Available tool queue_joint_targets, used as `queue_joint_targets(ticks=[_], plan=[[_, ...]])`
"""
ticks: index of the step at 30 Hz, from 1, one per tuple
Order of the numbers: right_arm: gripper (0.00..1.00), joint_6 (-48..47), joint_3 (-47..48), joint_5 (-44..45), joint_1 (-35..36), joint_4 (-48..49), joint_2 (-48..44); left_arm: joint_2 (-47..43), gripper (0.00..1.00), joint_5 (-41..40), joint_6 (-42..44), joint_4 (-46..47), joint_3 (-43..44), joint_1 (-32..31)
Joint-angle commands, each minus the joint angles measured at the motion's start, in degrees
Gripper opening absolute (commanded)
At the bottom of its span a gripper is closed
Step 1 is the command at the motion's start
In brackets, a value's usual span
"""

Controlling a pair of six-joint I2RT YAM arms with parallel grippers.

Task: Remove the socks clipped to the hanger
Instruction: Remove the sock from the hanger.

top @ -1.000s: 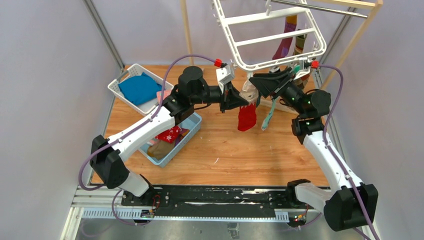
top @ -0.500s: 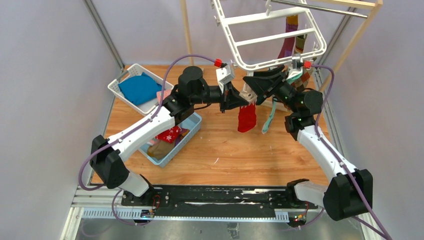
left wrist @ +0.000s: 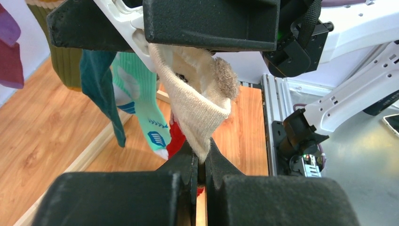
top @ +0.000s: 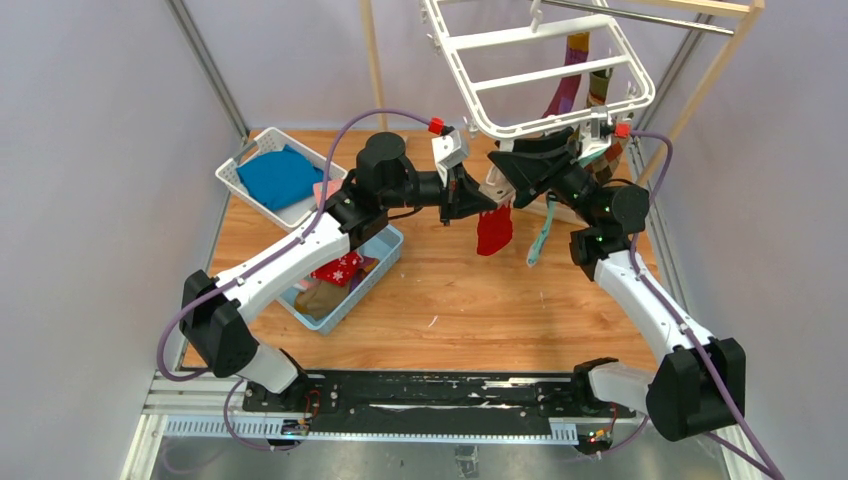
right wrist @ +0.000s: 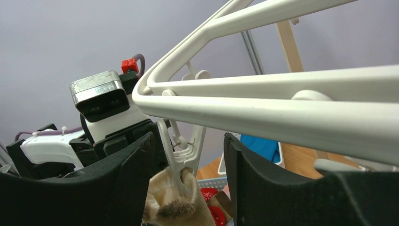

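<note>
Basket (top: 229, 180): blue cloth (top: 278, 177). Bin (top: 377, 274): socks (top: 336, 270). Left pincer (left wrist: 201, 162) clamps beige sock (left wrist: 197, 110); right pincer (right wrist: 188, 155) spread round clip (right wrist: 179, 143).

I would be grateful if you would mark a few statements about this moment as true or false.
1. The left gripper is shut on the cream sock. True.
2. The right gripper is clamped tight on the clip. False: its jaws stand open, one on either side of the clip that holds the sock.
3. The blue cloth lies in the white basket. True.
4. The hanger lies flat on the table. False: it hangs tilted in the air.
</note>
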Motion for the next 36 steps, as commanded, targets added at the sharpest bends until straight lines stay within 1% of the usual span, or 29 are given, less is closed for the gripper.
queue_joint_targets(ticks=[1,4,7,9,13,16,22,23,24,26,27,28,29,31,32,36], plan=[[0.55,1.5,1.3,1.0,-0.4,5.0,-1.3,-0.6,0.0,0.6,0.6,0.1,-0.5,0.0],[0.5,2.4,0.9,1.7,-0.8,5.5,-1.5,-0.6,0.0,0.5,0.6,0.1,-0.6,0.0],[0.42,3.6,0.6,2.3,-1.2,5.8,-1.6,-0.7,0.0,0.3,0.7,0.1,-0.7,0.0],[0.34,4.3,0.5,2.6,-1.2,5.7,-1.7,-0.6,0.0,0.1,0.8,0.1,-0.7,0.0],[0.12,4.7,0.4,3.0,-1.5,4.1,-2.1,-0.6,0.0,-0.3,0.8,0.1,-0.8,0.0],[0.0,4.3,0.2,3.1,-1.6,2.8,-2.5,-0.7,0.0,-0.8,1.0,0.1,-0.9,0.0],[0.0,3.6,-0.1,3.0,-2.4,0.9,-2.8,-1.4,0.0,-2.1,2.0,-0.4,-1.5,0.3],[0.04,3.3,0.1,2.9,-2.6,-0.1,-3.0,-1.9,0.0,-2.8,2.7,-1.2,-1.9,0.5],[0.13,2.7,0.3,2.6,-2.8,-1.6,-3.0,-2.5,0.0,-3.6,3.7,-2.0,-2.4,0.9],[0.33,1.5,0.7,2.0,-3.0,-4.4,-3.5,-4.0,0.0,-4.7,5.7,-3.8,-3.8,2.1],[0.45,0.7,1.0,1.6,-3.1,-5.7,-3.8,-4.6,0.0,-5.1,6.4,-5.2,-4.0,3.0],[0.56,-0.1,1.4,1.1,-3.1,-7.1,-4.1,-5.1,0.0,-5.2,8.5,-8.5,-4.0,4.0],[0.62,-1.0,1.8,0.5,-3.1,-8.7,-4.3,-5.5,0.0,-5.3,10.3,-11.7,-3.7,4.9],[0.71,-2.8,2.9,-0.9,-3.1,-11.8,-4.9,-6.4,0.0,-5.7,13.1,-17.8,-2.9,7.0],[0.74,-4.0,3.4,-1.4,-3.1,-14.0,-5.2,-7.0,0.0,-6.1,14.2,-20.3,-2.7,8.1],[0.78,-9.4,4.8,-3.7,-3.1,-22.3,-6.8,-11.3,0.0,-9.6,16.9,-29.3,-1.9,13.0]])
